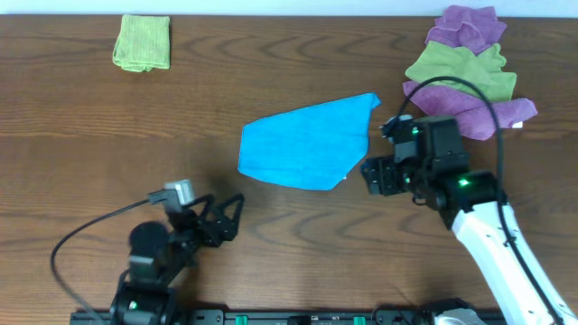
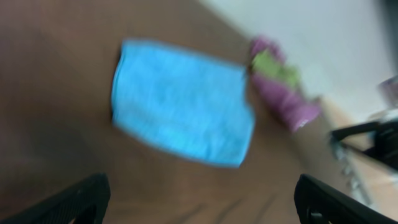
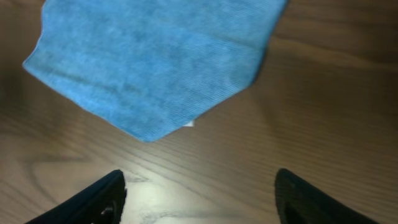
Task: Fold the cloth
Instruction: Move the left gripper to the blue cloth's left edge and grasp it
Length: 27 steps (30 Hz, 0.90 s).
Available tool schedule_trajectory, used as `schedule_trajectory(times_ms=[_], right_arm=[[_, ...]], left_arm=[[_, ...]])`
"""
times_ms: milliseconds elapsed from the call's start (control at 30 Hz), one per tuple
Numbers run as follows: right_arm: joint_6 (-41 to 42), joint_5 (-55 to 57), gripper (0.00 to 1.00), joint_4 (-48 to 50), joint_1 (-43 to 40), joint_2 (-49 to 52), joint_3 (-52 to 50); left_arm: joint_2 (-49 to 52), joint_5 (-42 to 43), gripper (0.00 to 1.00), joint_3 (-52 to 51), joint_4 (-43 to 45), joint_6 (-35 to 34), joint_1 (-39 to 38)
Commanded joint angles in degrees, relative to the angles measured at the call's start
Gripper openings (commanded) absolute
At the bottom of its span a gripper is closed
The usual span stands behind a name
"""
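Observation:
A blue cloth (image 1: 305,144) lies flat in the middle of the wooden table, folded into an uneven shape with a pointed corner at its upper right. It also shows in the left wrist view (image 2: 180,102), blurred, and in the right wrist view (image 3: 155,59). My right gripper (image 1: 375,176) is open and empty just right of the cloth's lower right corner (image 3: 149,134), above bare wood. My left gripper (image 1: 226,218) is open and empty a little below the cloth's lower left corner.
A folded green cloth (image 1: 143,42) lies at the back left. A heap of purple and green cloths (image 1: 465,68) sits at the back right, close behind my right arm; it shows blurred in the left wrist view (image 2: 280,87).

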Motion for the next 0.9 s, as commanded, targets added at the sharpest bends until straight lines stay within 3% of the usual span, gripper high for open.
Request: schedule_trajectory(times_ms=[0, 233, 400, 567, 700, 867], right_arm=[[-1.6, -3.0, 0.73, -0.2, -2.4, -0.5, -0.1], [-2.7, -3.0, 0.72, -0.2, -2.9, -0.5, -0.1], [-3.0, -3.0, 0.72, -0.2, -2.9, -0.5, -0.1], [-3.5, -2.7, 0.72, 0.9, -3.7, -0.6, -0.1], [-3.5, -2.7, 0.72, 2.3, -5.6, -0.5, -0.1], [-3.5, -2.8, 0.72, 3.5, -7.9, -0.5, -0.1]], left_arm=[[9.0, -7.6, 0.96, 3.1, 1.0, 4.6, -5.1], [30.5, -14.4, 0.96, 16.2, -1.1, 11.1, -14.2], [44.3, -19.6, 0.96, 30.4, -9.4, 16.2, -15.8], [52.7, -22.8, 0.96, 38.6, -12.8, 20.6, -15.8], [57.8, -23.8, 1.00, 41.2, -15.9, 20.6, -15.8], [59.7, -23.6, 0.97, 41.2, -16.7, 16.9, -15.8]])
